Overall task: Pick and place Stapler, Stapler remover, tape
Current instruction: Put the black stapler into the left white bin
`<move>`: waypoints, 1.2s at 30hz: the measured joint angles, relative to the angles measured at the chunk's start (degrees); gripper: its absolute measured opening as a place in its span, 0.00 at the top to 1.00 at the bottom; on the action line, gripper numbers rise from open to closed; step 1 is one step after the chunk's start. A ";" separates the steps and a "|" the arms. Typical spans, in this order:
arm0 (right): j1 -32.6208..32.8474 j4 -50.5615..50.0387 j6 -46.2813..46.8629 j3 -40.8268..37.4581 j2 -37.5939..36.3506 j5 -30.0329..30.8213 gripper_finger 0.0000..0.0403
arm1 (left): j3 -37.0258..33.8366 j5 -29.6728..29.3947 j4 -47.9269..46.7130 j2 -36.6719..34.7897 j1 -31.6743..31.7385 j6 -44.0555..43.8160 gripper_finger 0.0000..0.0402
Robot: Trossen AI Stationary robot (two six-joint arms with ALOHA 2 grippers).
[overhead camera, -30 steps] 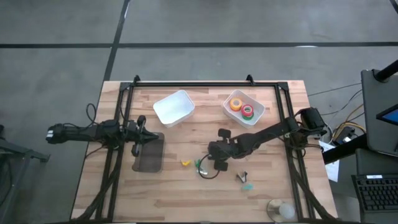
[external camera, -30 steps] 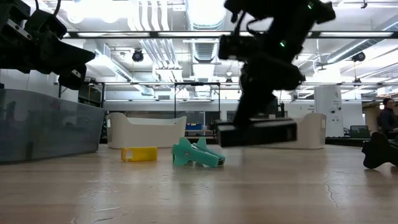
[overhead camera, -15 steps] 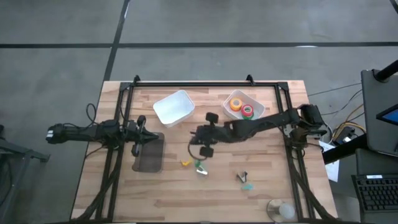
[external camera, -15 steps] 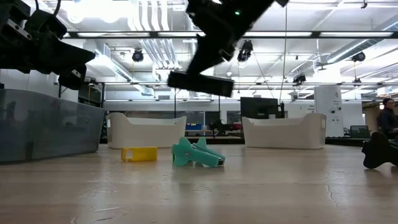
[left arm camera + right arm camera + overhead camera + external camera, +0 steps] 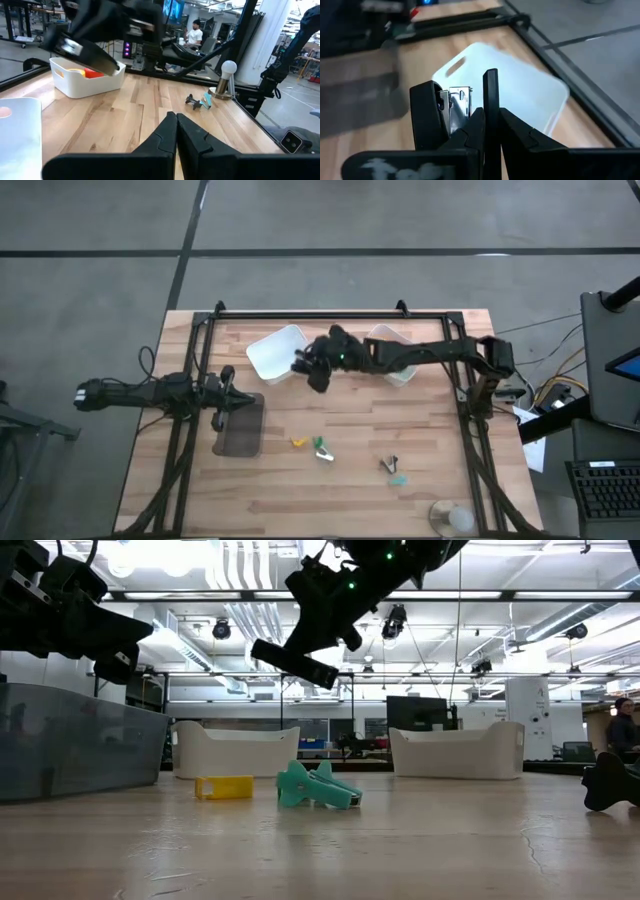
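Wooden planks of the bench (image 5: 300, 480) run beneath me, lab clutter beyond. My right jaws (image 5: 308, 364) are clamped on the stapler (image 5: 293, 663), which hangs tilted, its long axis sloping down away from the empty white bin (image 5: 277, 352) just ahead and below. That bin sits nearer me than the second white bin (image 5: 410, 368) holding tape rolls (image 5: 87, 73), which lies back along my arm. Farther off on the boards lie a yellow piece (image 5: 297, 442), a green staple remover (image 5: 320, 446) and another remover (image 5: 390, 466). My left jaws (image 5: 222, 393) wait shut over the grey tray (image 5: 240, 430), well apart.
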 joint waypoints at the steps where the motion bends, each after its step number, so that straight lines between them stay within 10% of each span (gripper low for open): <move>1: -0.73 0.76 0.04 0.00 0.00 -0.51 0.90 | 0.00 -0.02 0.00 0.00 0.00 0.00 0.97; 20: -7.42 9.54 1.65 9.30 10.20 -7.43 0.90 | 0.00 -0.02 0.02 0.02 -0.02 0.00 0.97; 36: -11.74 -4.59 1.24 30.74 26.11 -8.68 0.89 | 0.00 -0.16 0.02 0.07 -0.01 0.01 0.97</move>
